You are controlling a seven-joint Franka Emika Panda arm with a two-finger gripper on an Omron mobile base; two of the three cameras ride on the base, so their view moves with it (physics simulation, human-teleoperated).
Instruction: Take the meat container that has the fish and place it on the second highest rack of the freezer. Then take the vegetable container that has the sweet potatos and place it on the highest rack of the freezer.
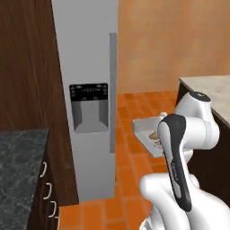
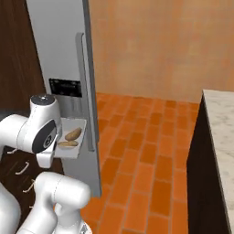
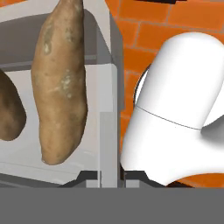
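Note:
My gripper (image 3: pixel 109 177) is shut on the side wall of the vegetable container (image 3: pixel 110 131), a shallow grey tray holding two brown sweet potatoes (image 3: pixel 61 87). The container (image 1: pixel 143 134) hangs in the air just ahead of the arm, right of the freezer door's handle (image 1: pixel 112 90). From the other side the container (image 2: pixel 68 149) and its sweet potatoes (image 2: pixel 73 134) show beside the arm's white joint, in front of the door. The tall grey freezer (image 1: pixel 90 67) has a dark dispenser panel (image 1: pixel 89 94). Its racks are hidden. The meat container with the fish is out of view.
A dark speckled counter (image 1: pixel 18 157) with drawers stands at the left, dark wood panels behind it. A pale stone counter (image 2: pixel 224 132) on a dark cabinet lies at the right. Orange tile floor (image 2: pixel 146 155) stretches between them to the orange wall.

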